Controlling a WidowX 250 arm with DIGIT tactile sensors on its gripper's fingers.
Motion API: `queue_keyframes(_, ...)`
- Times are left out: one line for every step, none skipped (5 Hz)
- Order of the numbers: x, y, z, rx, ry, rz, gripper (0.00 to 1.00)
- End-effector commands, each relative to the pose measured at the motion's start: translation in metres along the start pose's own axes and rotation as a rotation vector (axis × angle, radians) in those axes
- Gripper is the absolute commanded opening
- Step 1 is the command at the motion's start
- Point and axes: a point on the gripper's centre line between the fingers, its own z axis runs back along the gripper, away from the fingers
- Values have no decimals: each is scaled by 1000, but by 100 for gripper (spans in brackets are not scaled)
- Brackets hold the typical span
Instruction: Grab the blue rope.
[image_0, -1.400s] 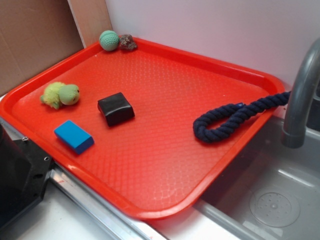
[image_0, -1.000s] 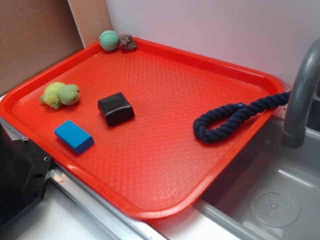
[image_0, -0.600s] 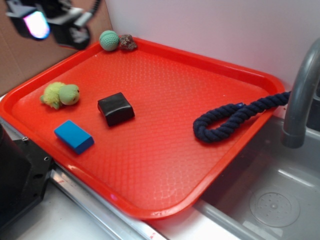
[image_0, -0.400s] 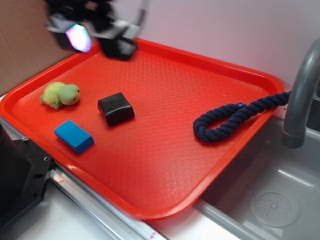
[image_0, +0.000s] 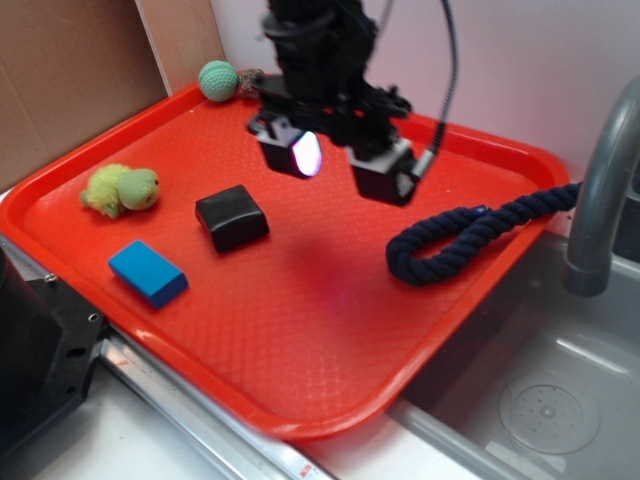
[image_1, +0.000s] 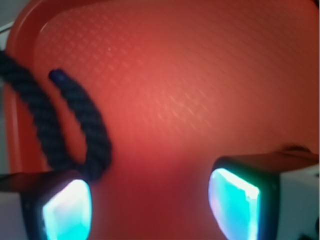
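Observation:
The blue rope is thick, dark navy and twisted. Its looped end lies on the red tray at the right, and its tail runs over the tray's rim toward the faucet. My gripper hangs open above the tray's middle, just left of the loop, with nothing between its fingers. In the wrist view the blue rope lies at the left, its loop just beyond my left fingertip. My gripper is wide open there over bare red tray.
On the tray's left half sit a black block, a bright blue block and a green plush toy. A teal ball rests in the far corner. A grey faucet and sink stand at the right.
My gripper came into view from the upper left and swept right across the tray to just left of the rope's loop. The rope and other objects have not moved.

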Motion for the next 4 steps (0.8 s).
queue_keyframes(35, -19, -34, -5, 22, -55, 100)
queue_keyframes(38, -21, -50, 13, 53, -85, 100)
queue_keyframes(28, -21, -60, 29, 75, -93, 100)
queue_keyframes(17, -28, -64, 46, 91, -137, 100)
